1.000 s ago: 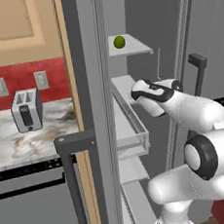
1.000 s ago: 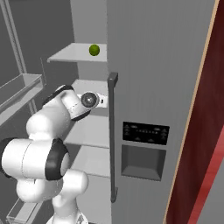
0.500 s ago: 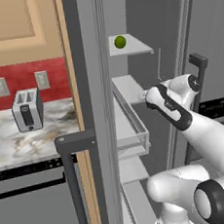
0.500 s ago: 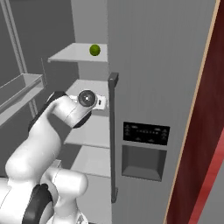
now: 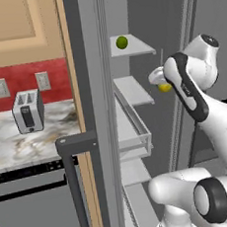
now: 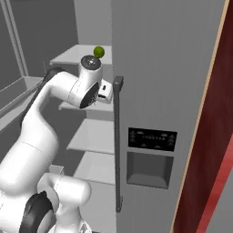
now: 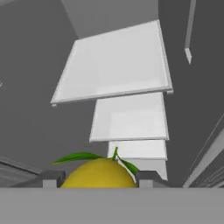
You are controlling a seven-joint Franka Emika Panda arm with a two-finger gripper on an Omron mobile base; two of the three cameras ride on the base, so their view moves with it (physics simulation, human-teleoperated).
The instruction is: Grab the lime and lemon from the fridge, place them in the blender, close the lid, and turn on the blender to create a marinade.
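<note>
Lemon point(image 7: 98, 173) sits pinched between the two dark fingertips of the gripper point(image 7: 98, 178), yellow with green leaves at its stem, and in the left base view it shows as a yellow spot point(image 5: 165, 87) just under the hand, held in the air in front of the fridge point(image 5: 137, 133) shelves, beyond the front edge of the middle shelf point(image 5: 133, 90). The grip looks centred, a finger on each flank of the fruit, so the thing to do, as I judge it, is to keep the jaws closed on it and draw the hand straight out through the open doorway, keeping wrist and forearm off the shelf edges and the door frame point(image 5: 98, 112) before any swing toward the blender. The lime point(image 5: 122, 42) lies untouched near the left edge of the top shelf point(image 5: 133, 45), above and behind the held fruit, and should be left undisturbed on the way out. The arm point(image 5: 192, 92) rises from below, elbow bent, the forearm slanting up and leftward into the opening; the hand points into the compartment and looks down along the stacked shelves. From the right base view the wrist point(image 6: 88, 86) hangs just beside the dark bar handle point(image 6: 118, 141) of the closed door, near enough that I would watch that side.
</note>
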